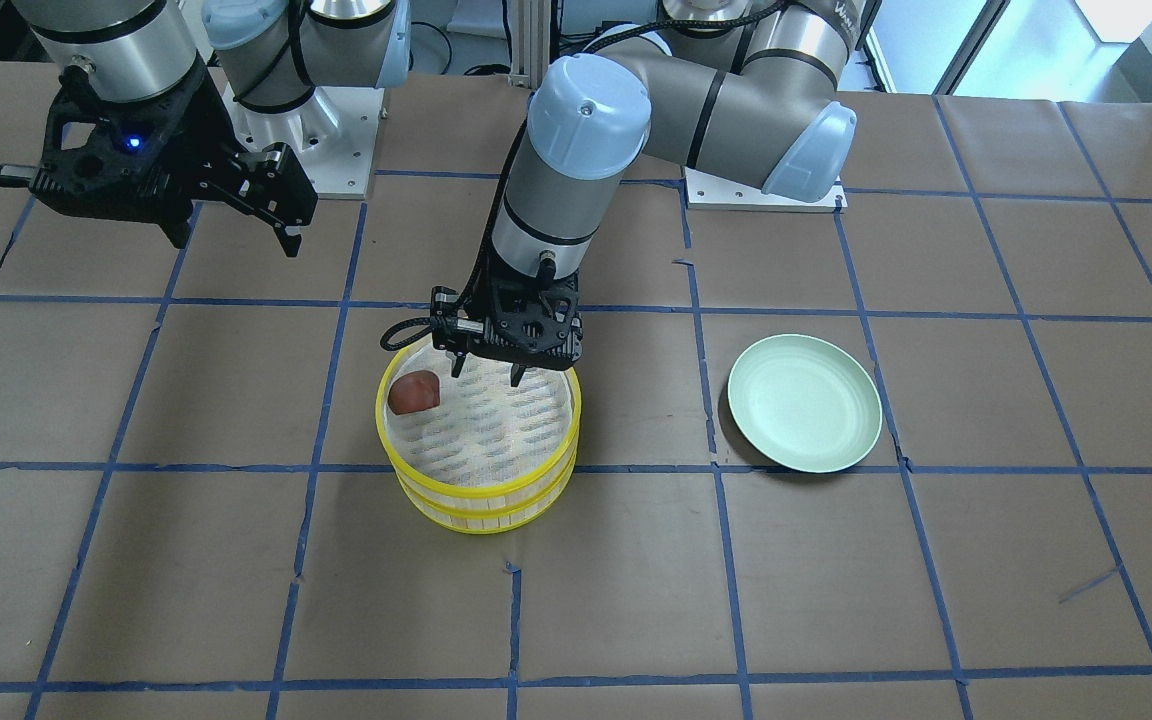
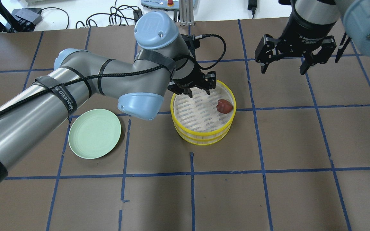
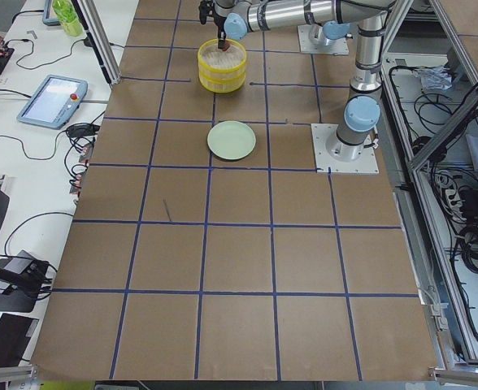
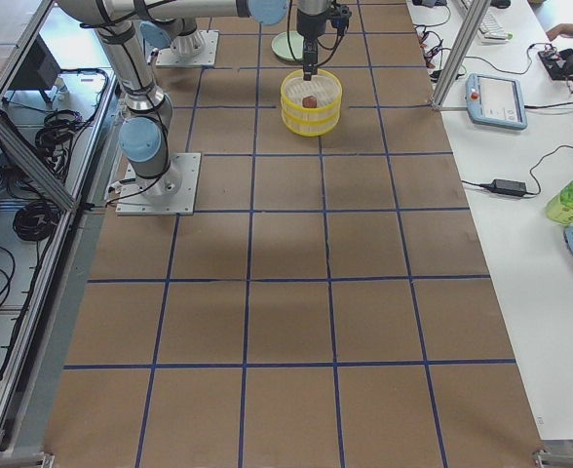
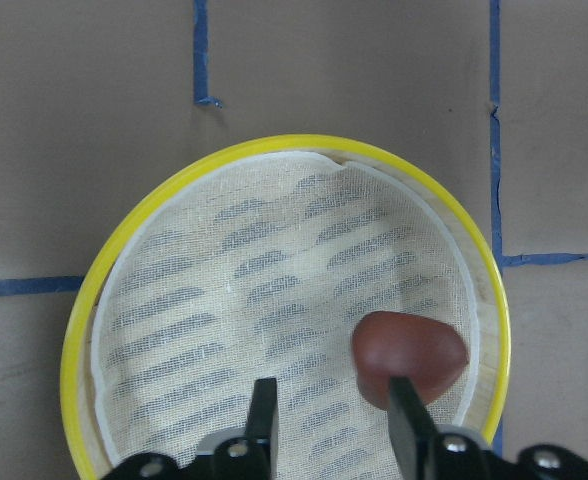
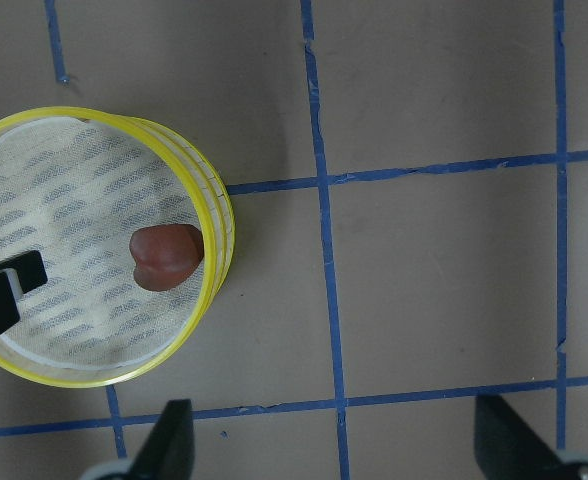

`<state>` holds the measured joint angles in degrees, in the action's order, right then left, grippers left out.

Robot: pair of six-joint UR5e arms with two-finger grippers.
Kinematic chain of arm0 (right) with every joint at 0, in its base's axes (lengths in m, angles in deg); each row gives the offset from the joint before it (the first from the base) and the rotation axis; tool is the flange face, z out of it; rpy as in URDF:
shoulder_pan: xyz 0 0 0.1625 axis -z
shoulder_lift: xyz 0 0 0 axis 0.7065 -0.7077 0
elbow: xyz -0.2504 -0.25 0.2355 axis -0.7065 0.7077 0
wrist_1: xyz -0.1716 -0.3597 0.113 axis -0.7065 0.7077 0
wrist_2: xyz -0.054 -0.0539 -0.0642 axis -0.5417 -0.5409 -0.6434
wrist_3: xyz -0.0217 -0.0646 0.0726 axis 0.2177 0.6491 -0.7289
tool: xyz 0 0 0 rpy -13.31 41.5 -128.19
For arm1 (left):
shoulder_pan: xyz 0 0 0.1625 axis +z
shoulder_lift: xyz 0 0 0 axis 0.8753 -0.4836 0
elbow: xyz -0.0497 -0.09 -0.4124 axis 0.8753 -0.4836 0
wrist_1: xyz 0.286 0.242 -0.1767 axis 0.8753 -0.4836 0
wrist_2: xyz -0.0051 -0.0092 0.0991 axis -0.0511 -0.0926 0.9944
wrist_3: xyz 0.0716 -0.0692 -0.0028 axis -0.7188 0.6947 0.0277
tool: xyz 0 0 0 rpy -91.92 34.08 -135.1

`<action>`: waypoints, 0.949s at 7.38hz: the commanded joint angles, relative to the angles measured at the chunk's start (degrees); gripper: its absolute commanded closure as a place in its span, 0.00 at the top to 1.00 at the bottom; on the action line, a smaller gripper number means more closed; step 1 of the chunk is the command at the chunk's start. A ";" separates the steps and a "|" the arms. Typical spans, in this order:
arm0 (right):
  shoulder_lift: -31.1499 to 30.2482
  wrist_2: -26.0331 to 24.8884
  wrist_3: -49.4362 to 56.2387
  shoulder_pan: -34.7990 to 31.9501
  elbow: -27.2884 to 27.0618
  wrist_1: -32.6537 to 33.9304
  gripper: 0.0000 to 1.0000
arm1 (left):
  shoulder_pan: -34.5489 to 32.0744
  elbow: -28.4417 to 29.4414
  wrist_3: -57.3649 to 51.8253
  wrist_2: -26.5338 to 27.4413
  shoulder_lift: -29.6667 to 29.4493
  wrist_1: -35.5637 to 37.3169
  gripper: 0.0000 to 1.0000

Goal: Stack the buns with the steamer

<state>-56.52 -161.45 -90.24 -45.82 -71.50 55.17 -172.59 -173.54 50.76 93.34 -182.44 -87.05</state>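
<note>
The steamer, a round basket with a yellow rim and a white cloth liner, stands mid-table; it also shows in the overhead view and both wrist views. The reddish-brown bun lies on the cloth against the rim. The whitish bun shows in no view. My left gripper is open and empty, its tips low over the cloth beside the brown bun. My right gripper is open and empty, raised, apart from the steamer.
An empty pale green plate sits on the brown table on my left side, under my left arm's elbow. Blue tape lines grid the table. Cables and a tablet lie beyond the far edge.
</note>
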 commanded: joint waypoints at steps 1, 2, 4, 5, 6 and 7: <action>0.00 0.03 -0.09 -0.02 -0.01 0.04 1.00 | 4.42 -0.19 -9.88 4.59 2.11 -0.10 1.00; 0.00 0.03 0.00 -0.02 -0.01 0.04 1.00 | 11.42 -0.01 -17.01 4.89 4.47 -4.11 1.00; 0.00 0.12 -0.09 -0.02 -0.01 0.04 1.00 | 23.30 1.57 -28.73 4.98 13.06 -20.34 1.00; 0.00 0.12 -0.09 -0.02 -0.01 0.04 1.00 | 27.01 2.53 -28.86 5.51 17.72 -28.85 1.00; 0.00 0.12 -0.09 -0.02 -0.01 0.04 1.00 | 28.87 6.02 -28.86 5.95 19.50 -37.38 1.00; 0.00 0.12 -0.09 0.07 -0.01 0.04 1.00 | 29.33 9.62 -28.77 9.61 19.09 -42.77 1.00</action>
<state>-56.53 -161.33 -90.32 -45.83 -71.51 55.22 -144.98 -167.97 22.23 99.92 -164.41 -121.48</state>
